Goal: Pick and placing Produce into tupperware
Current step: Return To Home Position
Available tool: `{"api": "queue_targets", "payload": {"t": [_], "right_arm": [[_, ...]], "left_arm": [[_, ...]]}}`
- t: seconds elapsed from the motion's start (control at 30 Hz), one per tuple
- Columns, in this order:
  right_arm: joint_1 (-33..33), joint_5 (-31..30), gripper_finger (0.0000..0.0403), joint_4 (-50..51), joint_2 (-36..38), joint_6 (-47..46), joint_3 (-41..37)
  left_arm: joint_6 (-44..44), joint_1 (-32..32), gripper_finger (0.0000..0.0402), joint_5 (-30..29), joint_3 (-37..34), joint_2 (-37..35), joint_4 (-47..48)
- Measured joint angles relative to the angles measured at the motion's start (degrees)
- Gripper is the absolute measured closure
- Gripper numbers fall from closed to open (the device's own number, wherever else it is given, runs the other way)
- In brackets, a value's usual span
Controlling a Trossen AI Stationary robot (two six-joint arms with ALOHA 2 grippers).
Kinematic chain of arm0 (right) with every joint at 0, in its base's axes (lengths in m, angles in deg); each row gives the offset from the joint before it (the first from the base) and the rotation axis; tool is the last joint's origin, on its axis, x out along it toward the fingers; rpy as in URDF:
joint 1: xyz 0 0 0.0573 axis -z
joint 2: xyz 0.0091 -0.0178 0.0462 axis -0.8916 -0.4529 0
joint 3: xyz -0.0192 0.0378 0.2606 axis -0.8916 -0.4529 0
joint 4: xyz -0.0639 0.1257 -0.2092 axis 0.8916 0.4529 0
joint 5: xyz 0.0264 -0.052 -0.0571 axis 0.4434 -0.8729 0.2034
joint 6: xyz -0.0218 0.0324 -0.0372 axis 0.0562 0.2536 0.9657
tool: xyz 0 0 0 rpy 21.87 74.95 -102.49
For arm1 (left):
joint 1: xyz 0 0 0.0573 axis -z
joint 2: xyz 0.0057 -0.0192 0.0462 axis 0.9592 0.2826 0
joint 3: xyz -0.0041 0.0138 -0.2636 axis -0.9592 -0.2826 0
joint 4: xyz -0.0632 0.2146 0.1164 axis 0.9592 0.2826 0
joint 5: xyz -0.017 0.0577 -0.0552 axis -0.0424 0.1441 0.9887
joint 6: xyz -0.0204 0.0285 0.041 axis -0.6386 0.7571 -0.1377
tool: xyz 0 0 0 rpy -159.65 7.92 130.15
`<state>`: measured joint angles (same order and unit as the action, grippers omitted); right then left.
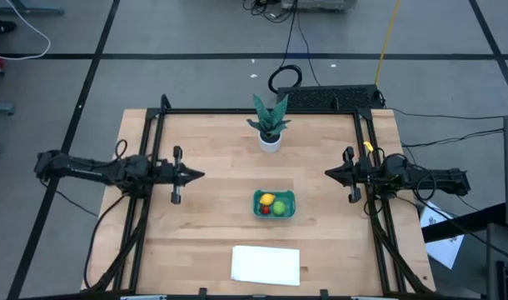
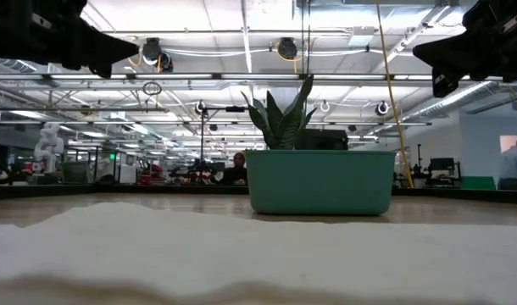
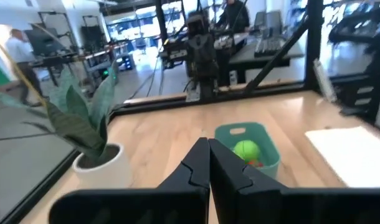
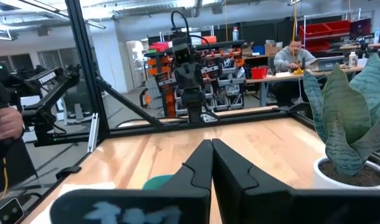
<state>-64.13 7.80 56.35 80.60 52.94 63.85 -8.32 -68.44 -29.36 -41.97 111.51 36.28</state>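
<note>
The teal tub sits on the table's middle, toward the near side. Inside it lie the yellow piece, the lime green piece and the small red piece. In the left wrist view the tub shows the green piece with red beside it. In the low view only the tub's wall shows. My left gripper is shut and hovers left of the tub. My right gripper is shut and hovers right of it. Neither holds anything.
A green potted plant in a white pot stands at the far middle of the table. A flat white sheet lies near the near edge. A black frame rims the table. People sit in the room beyond.
</note>
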Motion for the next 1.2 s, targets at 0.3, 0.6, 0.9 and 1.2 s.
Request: {"api": "queue_targets", "payload": {"t": [0.3, 0.6, 0.9, 1.2], "right_arm": [[0.0, 0.0, 0.0403, -0.1, 0.0, 0.1, 0.0], [0.0, 0.2, 0.0403, -1.1, 0.0, 0.6, 0.0], [0.0, 0.4, 0.0403, -2.2, 0.1, 1.6, 0.0], [0.0, 1.8, 0.0403, -2.2, 0.0, 1.2, 0.0]], "left_arm": [[8.1, 9.3, 0.0402, -9.3, 0.0, -4.9, 3.2], [9.3, 9.4, 0.0402, -9.0, 0.0, -14.4, 12.0], [6.8, 8.9, 0.0402, -5.9, 0.0, -19.0, 18.1], [4.4, 7.1, 0.0402, -0.6, -5.4, -19.2, 7.8]]}}
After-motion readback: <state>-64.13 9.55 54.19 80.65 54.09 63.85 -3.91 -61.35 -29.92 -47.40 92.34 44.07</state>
